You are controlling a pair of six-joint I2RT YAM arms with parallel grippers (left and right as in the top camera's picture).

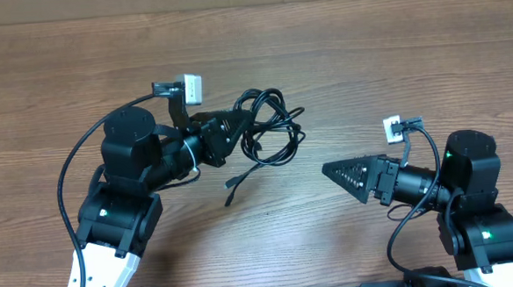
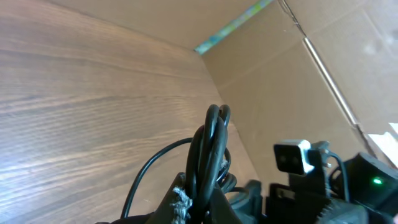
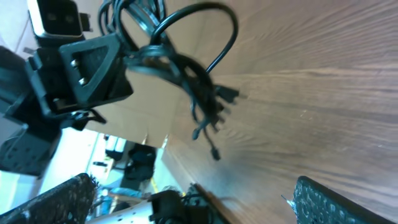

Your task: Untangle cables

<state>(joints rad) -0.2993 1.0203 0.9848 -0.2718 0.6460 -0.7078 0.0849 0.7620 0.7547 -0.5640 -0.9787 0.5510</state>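
The left gripper, just left of centre in the overhead view, is clamped tight on the cables, a tangle of thin black loops bunched at its fingertips with one loose plug end trailing down toward the lower middle of the wooden table. The right gripper sits at the right of the frame, near the tangle but apart from it. Its fingers are spread wide around nothing.
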